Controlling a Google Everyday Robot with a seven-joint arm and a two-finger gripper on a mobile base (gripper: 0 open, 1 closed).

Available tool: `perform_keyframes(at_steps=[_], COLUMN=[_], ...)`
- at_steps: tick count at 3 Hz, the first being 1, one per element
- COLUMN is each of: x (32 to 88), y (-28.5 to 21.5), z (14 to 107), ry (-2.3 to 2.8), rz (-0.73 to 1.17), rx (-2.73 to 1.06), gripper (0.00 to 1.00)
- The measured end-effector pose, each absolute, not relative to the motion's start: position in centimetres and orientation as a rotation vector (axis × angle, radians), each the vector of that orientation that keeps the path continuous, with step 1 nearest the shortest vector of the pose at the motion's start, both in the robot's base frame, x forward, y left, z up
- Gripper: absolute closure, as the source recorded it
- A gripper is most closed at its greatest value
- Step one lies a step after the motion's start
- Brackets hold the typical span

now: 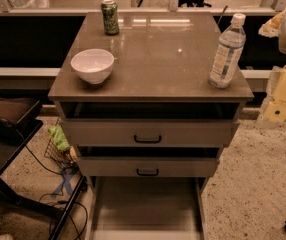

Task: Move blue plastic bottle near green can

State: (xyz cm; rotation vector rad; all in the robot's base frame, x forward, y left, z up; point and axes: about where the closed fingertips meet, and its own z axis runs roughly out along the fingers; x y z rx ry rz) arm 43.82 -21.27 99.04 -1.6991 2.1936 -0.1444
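The blue plastic bottle (227,51) stands upright near the right front corner of the brown cabinet top (163,59); it is clear, with a white cap and a pale label. The green can (110,17) stands upright at the far left corner of the same top. My gripper (279,109) hangs at the right edge of the camera view, off the cabinet's right side, apart from the bottle. It holds nothing that I can see.
A white bowl (92,65) sits on the left front of the top, between the can and the front edge. Below are two drawers (148,134) with black handles. A black stand (8,134) and cables lie at the left on the floor.
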Motion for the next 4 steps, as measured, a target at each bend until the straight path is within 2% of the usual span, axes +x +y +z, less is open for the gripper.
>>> perform_keyframes(at_steps=[2,3,4], x=[43.2,42.9,40.4], y=[-21.6,-23.5,-25.0], z=[99.4,100.4,99.6], ry=[2.202,2.209,2.176], rz=[-0.11,-0.008,0.061], rx=[-1.662,-1.385,-1.147], gripper=[0.0,0.0,0.0])
